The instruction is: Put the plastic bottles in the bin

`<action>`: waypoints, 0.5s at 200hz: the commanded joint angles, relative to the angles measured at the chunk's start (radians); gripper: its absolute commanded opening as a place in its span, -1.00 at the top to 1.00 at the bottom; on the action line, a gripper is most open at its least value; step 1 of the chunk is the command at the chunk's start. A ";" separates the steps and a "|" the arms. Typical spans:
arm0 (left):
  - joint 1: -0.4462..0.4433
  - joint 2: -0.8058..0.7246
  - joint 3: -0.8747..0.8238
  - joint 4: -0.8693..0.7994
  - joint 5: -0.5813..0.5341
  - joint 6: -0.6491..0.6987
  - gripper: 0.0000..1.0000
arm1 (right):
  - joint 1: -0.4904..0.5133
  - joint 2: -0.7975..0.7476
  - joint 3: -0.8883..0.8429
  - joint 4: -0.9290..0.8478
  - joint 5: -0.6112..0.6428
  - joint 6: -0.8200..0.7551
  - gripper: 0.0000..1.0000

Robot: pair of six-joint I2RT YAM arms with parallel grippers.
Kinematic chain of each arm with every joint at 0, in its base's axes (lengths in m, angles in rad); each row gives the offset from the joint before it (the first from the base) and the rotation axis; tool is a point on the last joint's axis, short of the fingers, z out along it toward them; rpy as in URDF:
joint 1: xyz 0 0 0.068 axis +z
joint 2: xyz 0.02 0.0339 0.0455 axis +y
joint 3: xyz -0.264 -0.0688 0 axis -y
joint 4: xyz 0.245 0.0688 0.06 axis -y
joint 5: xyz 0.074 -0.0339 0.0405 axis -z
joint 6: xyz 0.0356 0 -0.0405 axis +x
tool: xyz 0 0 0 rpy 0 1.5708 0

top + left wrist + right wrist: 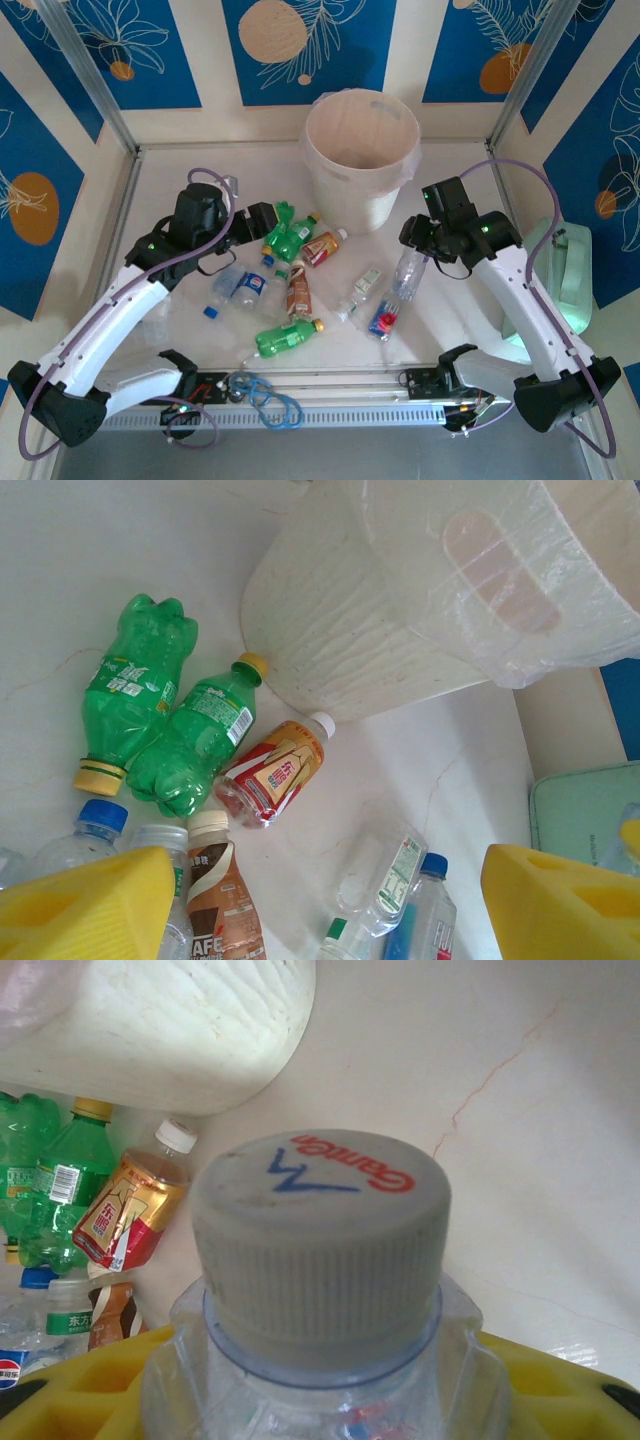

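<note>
Bin [345, 195]: upright, far centre of table [450, 330], mouth up; handle slot shows in L wrist view [500, 570].

R claw [416, 246]: just R of bin's base, low, below rim level; yellow fingers [70, 1385] sit against both sides of a clear bottle [408, 270]; I read that as gripped, jaws at mid width.

L claw [320, 910]: jaws wide, nothing between them; hovers over the pile, L of bin.

Loose bottles [290, 285]: approx. ten lying flat, near side of bin, between my two arms; green pair [160, 720] and amber/red one [270, 770] are closest to bin wall.

Held bottle: grey cap [320, 1230] points back at my R wrist cam, so long axis runs along claw axis, base away from me.

Key relation: bin lies up and to the L of R claw; R arm has the load and is close; next move, I judge, needs lift above rim first, then swing L over mouth; risk is clipping rim if lift is short.
</note>
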 commanded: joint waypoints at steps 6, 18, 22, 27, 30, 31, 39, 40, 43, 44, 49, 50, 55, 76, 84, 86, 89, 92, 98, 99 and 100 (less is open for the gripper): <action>0.013 -0.014 -0.015 0.013 -0.005 -0.008 -0.60 | 0.010 -0.007 0.092 -0.022 -0.003 -0.009 -0.06; 0.013 -0.013 -0.022 0.010 -0.014 -0.014 -0.60 | 0.010 0.008 0.151 -0.002 -0.028 -0.024 -0.06; 0.013 -0.011 -0.024 0.010 -0.015 -0.018 -0.60 | 0.010 0.017 0.177 0.005 -0.036 -0.029 -0.06; 0.014 -0.008 -0.028 0.009 -0.017 -0.022 -0.60 | 0.010 0.029 0.209 0.014 -0.045 -0.036 -0.06; 0.014 -0.007 -0.029 0.009 -0.017 -0.024 -0.60 | 0.010 0.039 0.229 0.019 -0.050 -0.040 -0.06; 0.014 -0.006 -0.030 0.009 -0.016 -0.024 -0.60 | 0.010 0.043 0.236 0.021 -0.052 -0.042 -0.06; 0.014 -0.002 -0.033 0.008 -0.015 -0.031 -0.60 | 0.010 0.075 0.296 0.032 -0.063 -0.053 -0.06; 0.014 -0.001 -0.034 0.008 -0.015 -0.031 -0.59 | 0.010 0.079 0.304 0.034 -0.065 -0.054 -0.06; 0.014 0.001 -0.035 0.007 -0.013 -0.033 -0.59 | 0.010 0.091 0.328 0.038 -0.068 -0.058 -0.06; 0.014 0.001 -0.036 0.007 -0.013 -0.033 -0.59 | 0.010 0.096 0.336 0.039 -0.069 -0.058 -0.06; 0.014 0.003 -0.037 0.003 -0.013 -0.036 -0.58 | 0.010 0.120 0.376 0.045 -0.074 -0.064 -0.06; 0.014 0.004 -0.038 0.001 -0.014 -0.036 -0.58 | 0.009 0.126 0.384 0.046 -0.076 -0.065 -0.06; 0.014 0.005 -0.038 -0.004 -0.017 -0.040 -0.58 | 0.008 0.151 0.424 0.052 -0.083 -0.070 -0.06; 0.014 -0.003 -0.042 -0.046 -0.046 -0.039 -0.57 | 0.010 0.264 0.591 0.069 -0.110 -0.083 -0.06; 0.016 -0.009 -0.045 -0.065 -0.059 -0.035 -0.57 | 0.010 0.304 0.656 0.074 -0.115 -0.087 -0.06; 0.016 -0.011 -0.045 -0.069 -0.062 -0.033 -0.57 | 0.010 0.315 0.672 0.076 -0.115 -0.089 -0.06; 0.017 -0.014 -0.046 -0.075 -0.068 -0.031 -0.57 | 0.010 0.329 0.696 0.079 -0.117 -0.091 -0.06; 0.017 -0.017 -0.048 -0.082 -0.072 -0.029 -0.57 | 0.010 0.344 0.718 0.083 -0.117 -0.092 -0.06; 0.019 -0.022 -0.051 -0.092 -0.078 -0.023 -0.57 | 0.010 0.373 0.760 0.087 -0.117 -0.098 -0.06; 0.020 -0.023 -0.051 -0.095 -0.079 -0.022 -0.57 | 0.010 0.378 0.769 0.088 -0.116 -0.099 -0.06; 0.020 -0.025 -0.052 -0.097 -0.081 -0.022 -0.57 | 0.010 0.384 0.777 0.089 -0.116 -0.101 -0.06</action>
